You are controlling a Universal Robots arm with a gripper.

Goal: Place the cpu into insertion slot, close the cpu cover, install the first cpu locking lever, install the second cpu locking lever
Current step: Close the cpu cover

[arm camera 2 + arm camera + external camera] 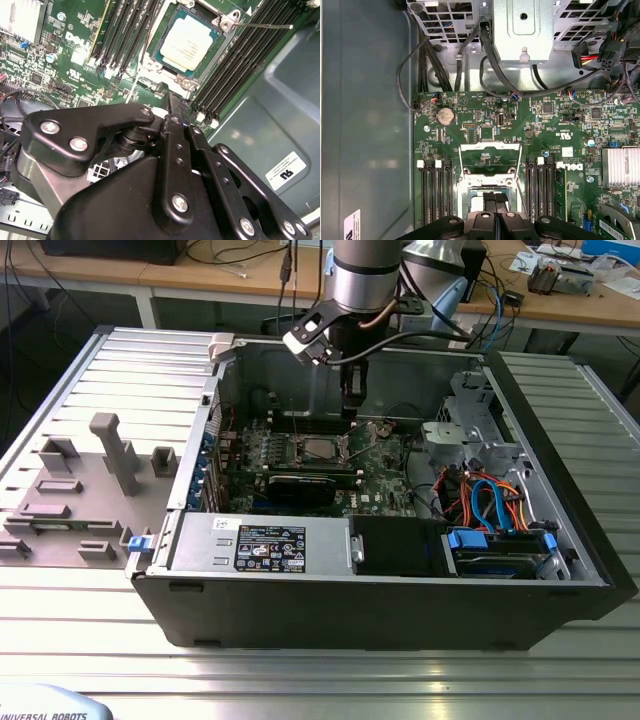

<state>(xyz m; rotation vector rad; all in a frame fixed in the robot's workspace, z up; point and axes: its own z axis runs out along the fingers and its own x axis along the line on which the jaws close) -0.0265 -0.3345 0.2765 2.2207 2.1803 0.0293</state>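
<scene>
The chip [190,42] lies flat in its socket [186,82], silver top up, on the green board [470,107]. The cover [490,146] lies folded back off the chip, bare board visible through its window. A thin wire lever [262,25] juts free from one socket corner. The gripper [496,197] hangs just over the socket's edge, its fingers pressed together and holding nothing. Black memory slots [436,192] flank the socket inside the open computer case [300,620].

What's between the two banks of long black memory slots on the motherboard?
The cpu, lying in the insertion slot, sits between the memory slots; the second wrist view shows it.
</scene>
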